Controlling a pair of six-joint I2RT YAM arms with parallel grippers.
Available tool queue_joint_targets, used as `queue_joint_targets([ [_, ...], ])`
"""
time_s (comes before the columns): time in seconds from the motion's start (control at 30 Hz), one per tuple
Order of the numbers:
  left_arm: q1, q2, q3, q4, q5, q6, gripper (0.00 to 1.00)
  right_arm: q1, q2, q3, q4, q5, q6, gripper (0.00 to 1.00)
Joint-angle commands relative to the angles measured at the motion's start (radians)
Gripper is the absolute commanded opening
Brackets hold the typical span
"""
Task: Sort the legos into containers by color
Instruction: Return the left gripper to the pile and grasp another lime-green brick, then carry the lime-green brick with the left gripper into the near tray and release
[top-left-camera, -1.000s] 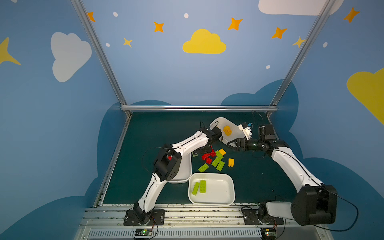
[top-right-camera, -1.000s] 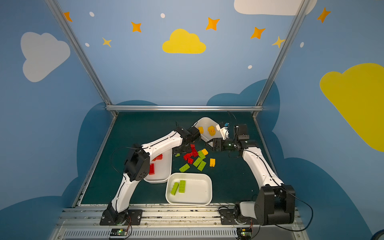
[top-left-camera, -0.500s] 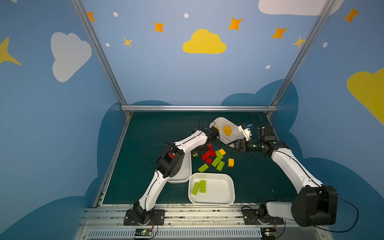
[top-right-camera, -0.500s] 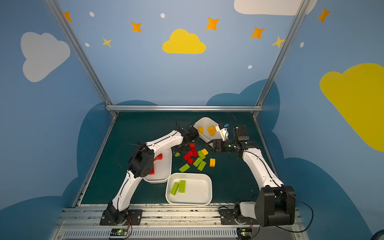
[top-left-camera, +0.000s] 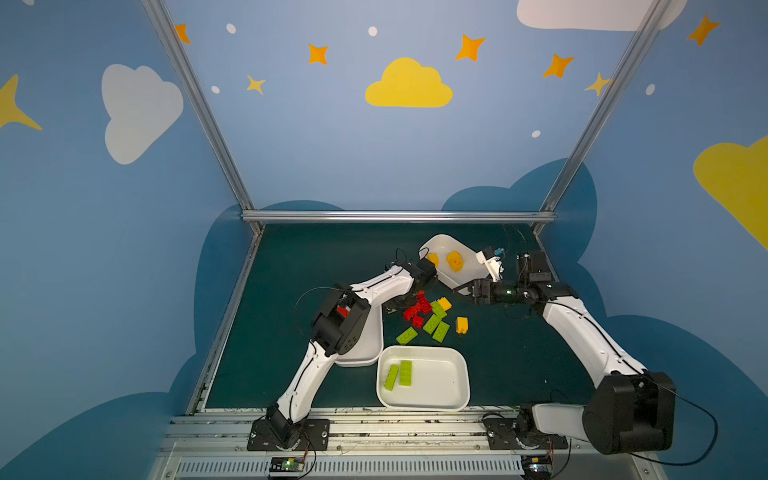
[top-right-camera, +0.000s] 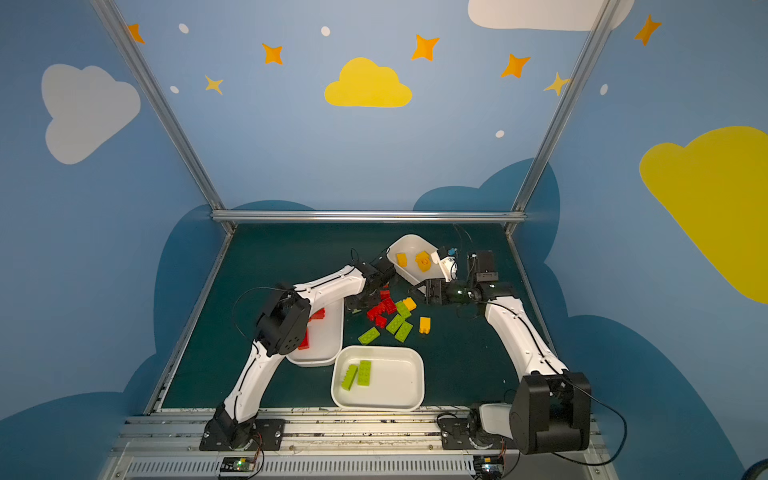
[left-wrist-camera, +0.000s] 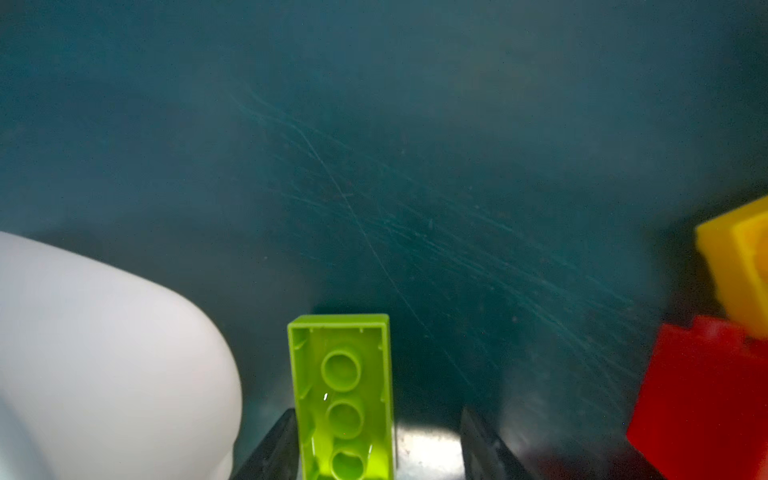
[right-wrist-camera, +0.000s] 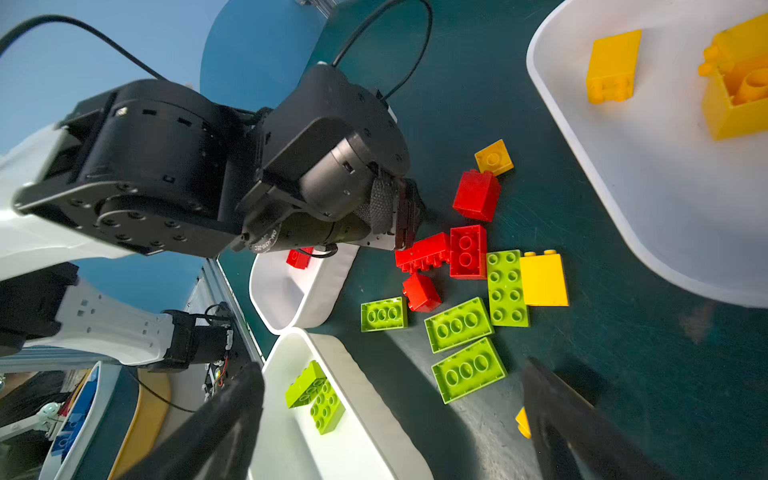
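Observation:
A lime green lego (left-wrist-camera: 343, 395) lies underside up between the fingers of my left gripper (left-wrist-camera: 378, 415). It touches one finger (left-wrist-camera: 274, 449) and a gap separates it from the other (left-wrist-camera: 482, 449). This gripper (top-left-camera: 397, 305) sits low on the mat at the left edge of the loose pile of red legos (top-left-camera: 417, 309), green legos (top-left-camera: 432, 324) and yellow legos (top-left-camera: 461, 325). My right gripper (top-left-camera: 469, 291) hovers open and empty over the pile's far right. The containers are three white tubs: one holds yellow (top-left-camera: 440, 240), one holds green (top-left-camera: 457, 374), one holds red (top-right-camera: 328, 332).
The red tub (top-left-camera: 370, 353) lies partly under my left arm's elbow, and its rounded corner (left-wrist-camera: 104, 353) is close beside the left gripper. The yellow tub (right-wrist-camera: 648, 208) stands right behind the pile. Metal rails edge the green mat (top-left-camera: 324, 266).
My left gripper has come down over the small green brick left of the pile and now covers it in the top views. The right arm has stayed put.

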Motion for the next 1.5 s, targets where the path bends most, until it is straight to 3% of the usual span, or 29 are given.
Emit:
queue_joint_targets([
  [0.0, 0.008, 0.001, -0.061, 0.068, 0.039, 0.014, 0.56, -0.008, -0.028, -0.013, -0.008, 0.001, -0.011, 0.94],
  [0.6, 0.01, -0.037, -0.165, 0.196, 0.102, 0.09, 0.44, -0.01, -0.017, -0.014, -0.002, -0.002, -0.01, 0.95],
  [0.77, 0.012, -0.049, -0.157, 0.199, 0.101, 0.116, 0.31, -0.01, -0.009, -0.004, -0.005, -0.004, -0.01, 0.95],
  [0.9, 0.011, -0.074, -0.126, 0.192, 0.089, 0.148, 0.27, -0.011, -0.006, -0.002, -0.002, -0.007, -0.007, 0.94],
  [1.23, -0.016, -0.17, 0.016, 0.071, 0.056, 0.277, 0.3, -0.012, -0.006, 0.013, -0.002, 0.002, -0.008, 0.95],
  [1.47, -0.077, -0.363, -0.127, 0.046, 0.157, 0.408, 0.3, -0.015, -0.008, 0.025, 0.002, -0.002, 0.0, 0.94],
])
